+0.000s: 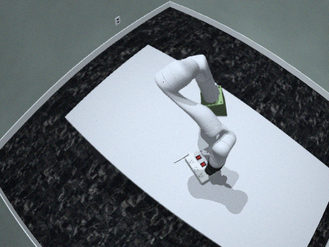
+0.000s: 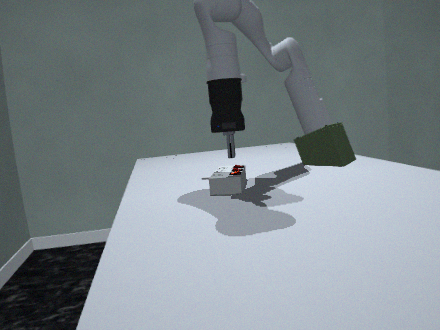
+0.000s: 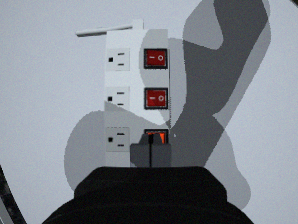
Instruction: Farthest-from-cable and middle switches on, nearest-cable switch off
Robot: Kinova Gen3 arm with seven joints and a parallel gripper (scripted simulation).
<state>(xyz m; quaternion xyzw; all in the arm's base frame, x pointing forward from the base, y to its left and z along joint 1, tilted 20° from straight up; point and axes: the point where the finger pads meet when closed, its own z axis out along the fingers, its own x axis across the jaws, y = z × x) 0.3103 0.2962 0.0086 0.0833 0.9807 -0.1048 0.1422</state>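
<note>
The white power strip [image 1: 195, 167] [image 2: 226, 184] [image 3: 124, 99] lies flat on the table, right way up, with a short cable stub [image 1: 180, 159] [image 3: 103, 30] at one end. In the wrist view its three red switches stand in a column. The one nearest the cable [image 3: 156, 58] and the middle one [image 3: 156, 99] look dark red. The farthest one [image 3: 160, 136] shows brighter orange-red and is partly hidden by my fingers. My gripper [image 3: 151, 145] [image 2: 231, 154] is shut and empty, pointing straight down a little above the far switch.
The arm's green base block [image 1: 220, 102] [image 2: 325, 145] stands on the white table [image 1: 123, 112] [image 2: 350, 240] behind the strip. The table's edges drop to a dark floor [image 1: 56, 180].
</note>
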